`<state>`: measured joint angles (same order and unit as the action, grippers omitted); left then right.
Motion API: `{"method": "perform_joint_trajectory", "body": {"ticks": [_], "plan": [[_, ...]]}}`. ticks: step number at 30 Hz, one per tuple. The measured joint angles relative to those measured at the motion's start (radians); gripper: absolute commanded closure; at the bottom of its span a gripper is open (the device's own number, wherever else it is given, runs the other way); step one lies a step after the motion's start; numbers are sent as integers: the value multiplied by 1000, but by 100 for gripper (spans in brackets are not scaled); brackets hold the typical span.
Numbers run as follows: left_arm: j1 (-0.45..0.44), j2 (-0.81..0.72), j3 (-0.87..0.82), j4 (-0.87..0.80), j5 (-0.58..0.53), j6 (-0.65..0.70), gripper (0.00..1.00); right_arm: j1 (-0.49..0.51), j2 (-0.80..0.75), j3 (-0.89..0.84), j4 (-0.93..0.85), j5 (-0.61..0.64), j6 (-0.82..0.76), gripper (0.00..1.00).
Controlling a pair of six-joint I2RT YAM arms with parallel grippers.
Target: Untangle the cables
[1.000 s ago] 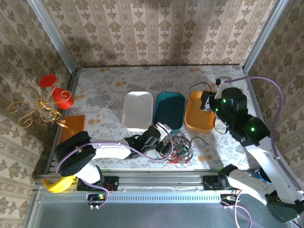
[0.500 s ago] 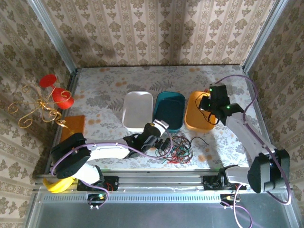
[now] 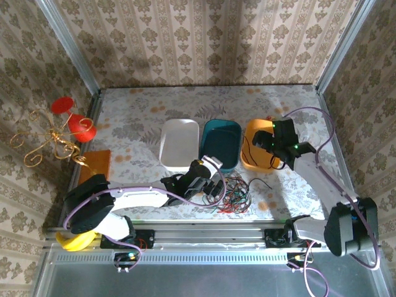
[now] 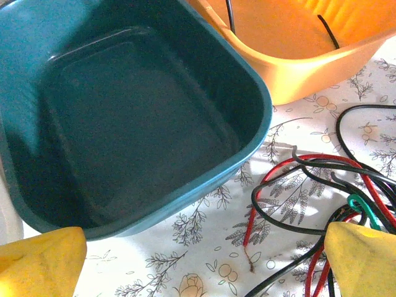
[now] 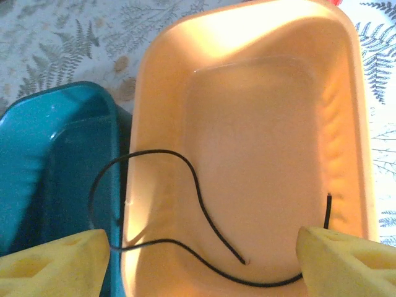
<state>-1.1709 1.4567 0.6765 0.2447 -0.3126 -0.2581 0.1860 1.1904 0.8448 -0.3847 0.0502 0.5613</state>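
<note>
Tangle of thin red, green and black cables (image 3: 234, 193) lying on the patterned surface (image 3: 136, 117) near the front edge, just in front of the teal tray (image 3: 219, 145) and right beside the left pincer (image 3: 215, 185). One separate black cable (image 5: 195, 185) already in the orange tray (image 3: 246, 162), one loop hanging out over the rim toward the teal tray. Left pincer spread wide, gripping nothing. From the left wrist, yellow pads (image 4: 43, 263) low at both sides, strands touching or just beside the right-hand one, hard to tell which. Same for right pincer (image 5: 201, 247): wide open, empty, hovering over the orange tray. Cables judged very light and limp, no stiffness to speak of. Likely to sag, drag neighbours along and snag at crossings rather than slide free. Thin enough to slip between pads unless pinched squarely. Best hold probably a free end or an outer loop, e.g. the red end (image 4: 247, 235) lying apart on the surface or the black loop (image 4: 338, 133) at the outer edge. Dense middle best avoided, several strands likely caught at once. Slow pull advisable, rest of the heap pinned. White tray (image 3: 179, 142) left of the teal one.
</note>
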Motion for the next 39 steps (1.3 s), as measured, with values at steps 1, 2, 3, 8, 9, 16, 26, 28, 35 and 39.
{"method": "perform_joint_trajectory", "body": {"ticks": [1,2,3,8,9,16,26,28,35,39], "plan": [[0,0,0,-3,3,1,0,3,-26,-14,-6,-14,0,25],[0,0,0,-9,10,5,0,11,-64,-40,-16,-36,0,27],[0,0,0,-14,17,9,0,23,-91,-61,-20,-54,-3,30],[0,1,16,-51,64,38,0,196,-191,-167,-106,-154,-22,47],[0,1,24,-55,76,45,0,235,-193,-180,-124,-172,-30,52],[-1,19,66,-80,150,83,0,336,-118,-239,-153,-248,-38,63],[-33,121,164,-134,217,138,2,337,20,-250,-92,-238,-57,88],[-34,148,184,-146,226,146,5,337,19,-250,-88,-232,-60,90],[-34,215,214,-153,242,163,20,337,-20,-254,-84,-209,-56,74],[-33,218,214,-152,242,164,25,337,-21,-276,-66,-208,-53,69]]}}
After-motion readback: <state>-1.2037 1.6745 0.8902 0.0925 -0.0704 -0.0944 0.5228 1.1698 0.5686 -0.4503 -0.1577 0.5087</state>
